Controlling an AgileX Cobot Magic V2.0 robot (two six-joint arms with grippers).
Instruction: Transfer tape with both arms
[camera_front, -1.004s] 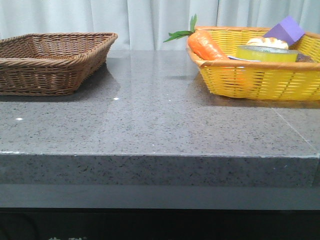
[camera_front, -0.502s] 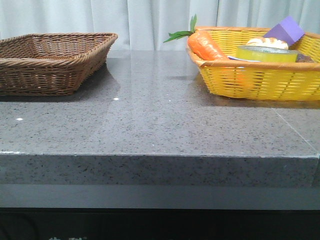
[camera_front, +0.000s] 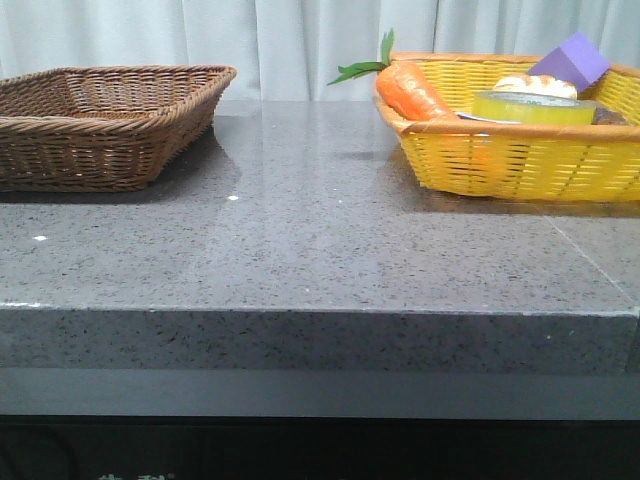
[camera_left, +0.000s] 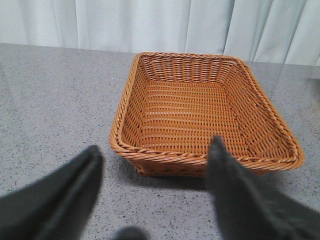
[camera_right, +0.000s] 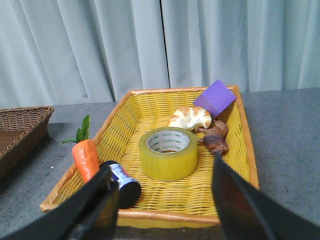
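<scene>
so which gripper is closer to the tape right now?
Right. The right gripper hangs open facing the yellow basket, with the tape lying just ahead of its fingers. The left gripper is open over at the brown basket, across the table.

A staged test room or lab is suggested rather than a lived-in home. A grey speckled stone worktop (camera_front: 320, 250) is backed along its whole far side by plain pale curtains (camera_front: 300, 40), by which the room behind is hidden. Only two wicker baskets are set on it, a brown one (camera_front: 100, 125) and a yellow one (camera_front: 520, 160) filled with an odd mix of props, a toy carrot (camera_front: 412, 92) and a purple block (camera_front: 570, 60) among them.
</scene>
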